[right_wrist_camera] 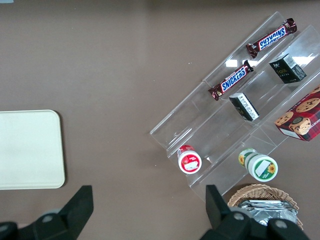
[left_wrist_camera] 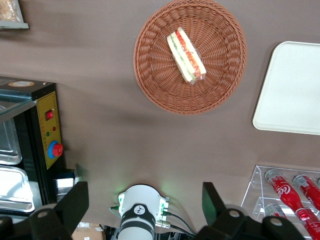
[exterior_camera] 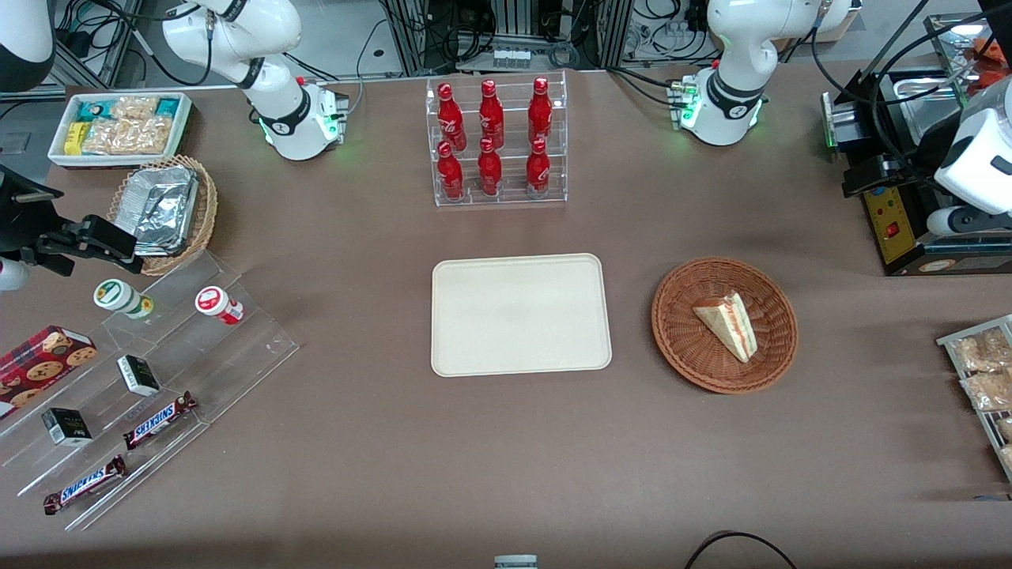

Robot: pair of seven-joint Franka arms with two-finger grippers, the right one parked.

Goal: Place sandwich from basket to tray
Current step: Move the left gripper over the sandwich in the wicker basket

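The claw (left_wrist_camera: 145,210) is seen in the left wrist view with its two fingers spread wide apart and nothing held between them. It is raised high above the surface (exterior_camera: 506,442), toward the working arm's end, over the ground between the arm's base and the basket (exterior_camera: 724,324). In the front view only part of the white arm is caught at the edge of the frame, so the pose is judged as lifted and drawn back, with the camera looking straight down.

The sandwich (exterior_camera: 729,325) is found in the basket, resting on the woven floor near its middle and apart from the rim. From the claw it lies nearer to the front camera and well below. Its long axis is set on a diagonal, with the filling edge turned upward and visible in the wrist view.

The tray (exterior_camera: 521,314) is placed beside the basket, toward the parked arm's end, apart from it and bare. A descent over the basket, with the fingers turned across the wedge's narrow width, is judged to be what the coming move calls for.
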